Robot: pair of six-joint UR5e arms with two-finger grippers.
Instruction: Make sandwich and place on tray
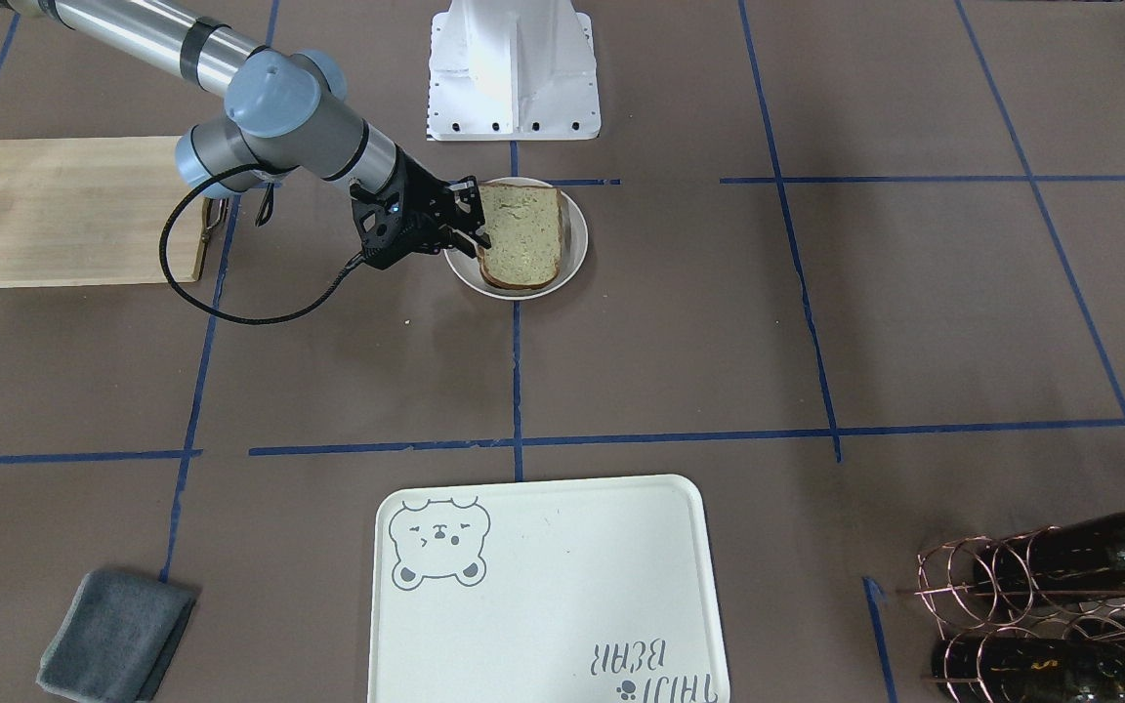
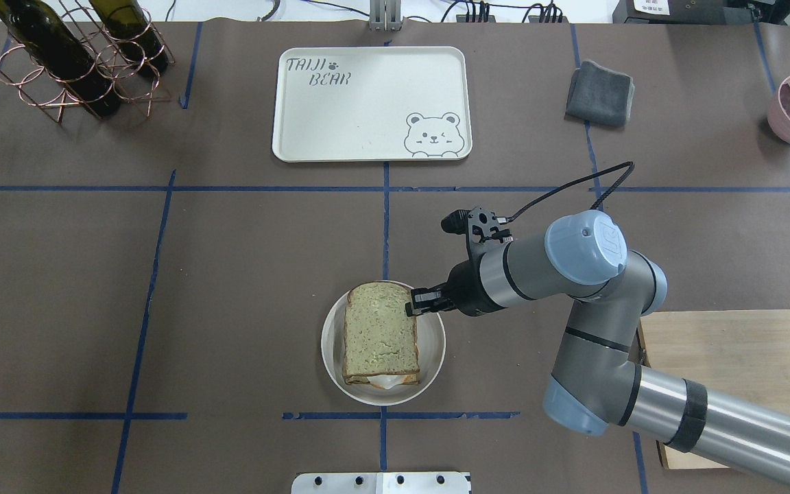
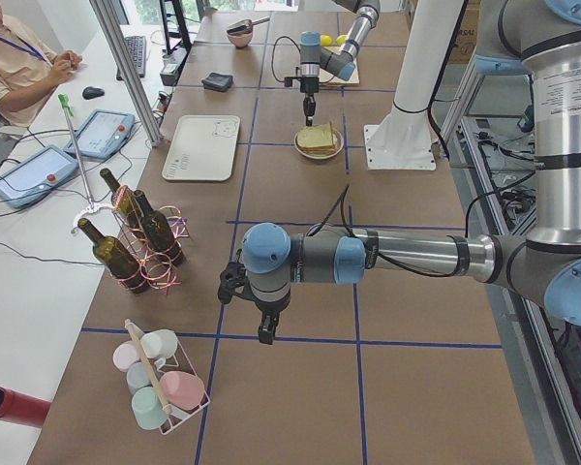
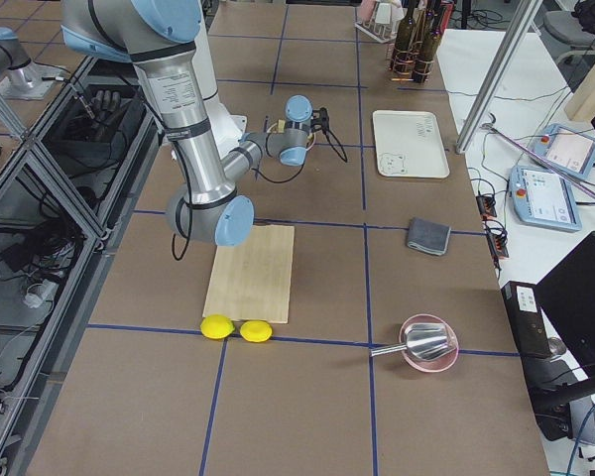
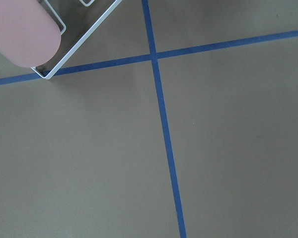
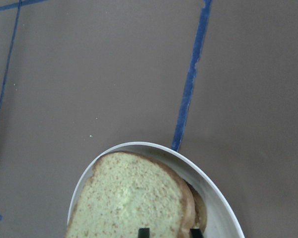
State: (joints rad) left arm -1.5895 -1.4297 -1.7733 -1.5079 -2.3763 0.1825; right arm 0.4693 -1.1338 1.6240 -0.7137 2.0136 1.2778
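Front view: the sandwich sits stacked on the plate, with the right gripper at its edge. Overhead: nothing's on the tray yet, so the move is still left to do. Right wrist: the fingertips straddle the crust, can't tell if they're pinching. Left side view: the left gripper hangs far off, can't tell if it's open or closed.

On my table I count two bread slices with one egg between them, one round plate, one tray, one cutting board and one grey cloth. I also count two lemons, one pink bowl, three wine bottles in one wire rack, and five cups.
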